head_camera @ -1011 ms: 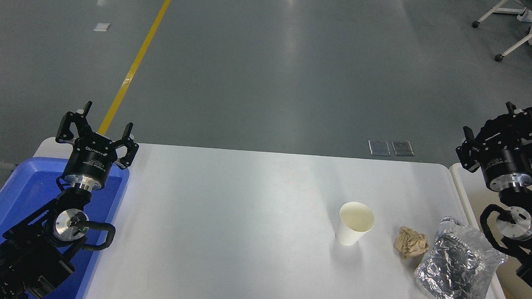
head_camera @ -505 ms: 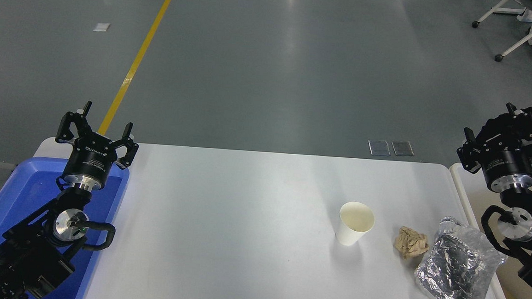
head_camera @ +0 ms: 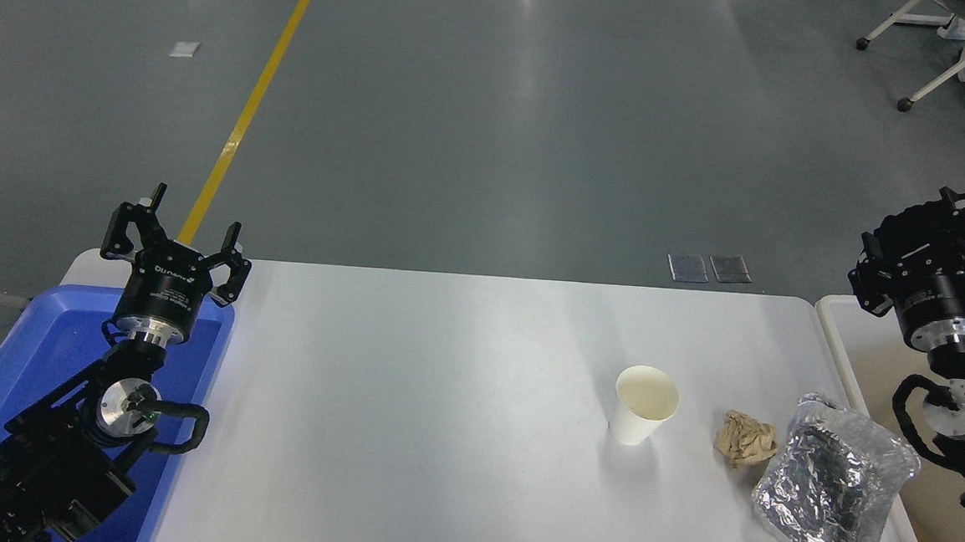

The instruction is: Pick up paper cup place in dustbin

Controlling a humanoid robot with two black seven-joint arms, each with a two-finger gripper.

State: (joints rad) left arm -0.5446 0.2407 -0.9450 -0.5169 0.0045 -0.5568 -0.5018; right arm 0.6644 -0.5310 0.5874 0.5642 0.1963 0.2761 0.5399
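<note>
**Cup Upright on Table, Both Grippers Empty**

The cup (head_camera: 646,404) stands upright on the white table (head_camera: 407,400), right of center, mouth up, showing a cream inside. Nothing touches it.

Just right of the cup lies a crumpled tan paper ball (head_camera: 745,439), apart from the cup. A crinkled silver foil bag (head_camera: 834,487) lies right of the ball, near the table's right edge and beside the dustbin.

The dustbin (head_camera: 833,313) sits against the table's right side; only its cream rim and part of its inside show at the picture's right edge.

The right gripper (head_camera: 920,239) hangs above the dustbin's far end, well apart from the cup. Its fingers point away from the camera; jaws spread, holding nothing.

The left gripper (head_camera: 175,231) is parked at the lower left, above the far end of a blue bin (head_camera: 16,360). Its jaws are spread wide and hold nothing.

A yellow line (head_camera: 250,106) runs across the gray floor beyond the table.
</note>
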